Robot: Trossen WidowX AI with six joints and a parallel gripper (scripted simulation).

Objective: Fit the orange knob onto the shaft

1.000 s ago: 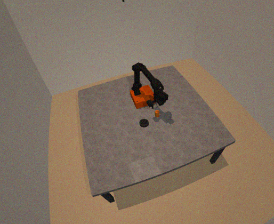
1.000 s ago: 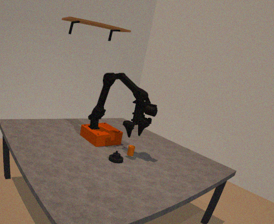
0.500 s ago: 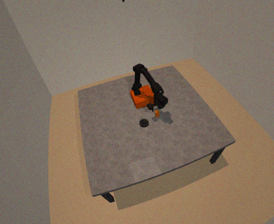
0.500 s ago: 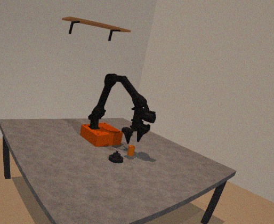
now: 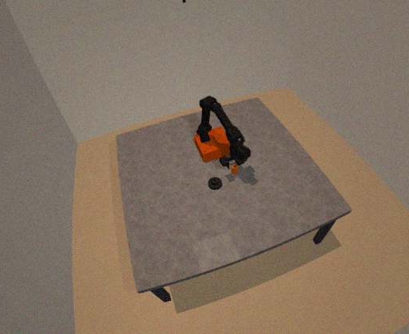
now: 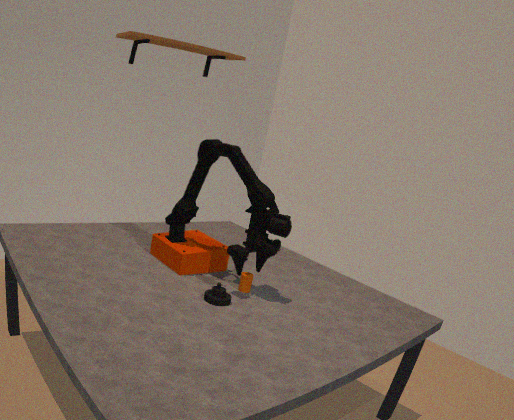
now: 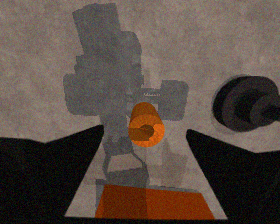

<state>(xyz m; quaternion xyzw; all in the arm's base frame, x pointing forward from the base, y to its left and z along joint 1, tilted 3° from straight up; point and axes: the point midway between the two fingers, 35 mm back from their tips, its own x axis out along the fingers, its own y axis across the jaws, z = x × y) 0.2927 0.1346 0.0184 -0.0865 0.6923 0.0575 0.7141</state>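
Observation:
The orange knob (image 5: 235,170) (image 6: 245,283) (image 7: 145,111) stands upright on the table, with a dark hole in its top. My gripper (image 6: 249,272) (image 7: 145,131) is open and empty. Its fingertips are just above the knob, and in the wrist view the knob shows between them, touching neither. The dark round pedestal (image 5: 215,184) (image 6: 217,299) (image 7: 229,102) stands a short way from the knob, to its right in the wrist view. Its thin shaft (image 6: 219,285) (image 7: 278,113) points up bare. The flat sides of the hole and the shaft cannot be made out.
The orange base block (image 5: 212,149) (image 6: 194,260) (image 7: 151,202) of the arm stands behind the knob and pedestal on the grey table (image 5: 173,223) (image 6: 277,360). A wooden shelf (image 6: 177,45) hangs high on the wall. The arm's shadow falls around the knob.

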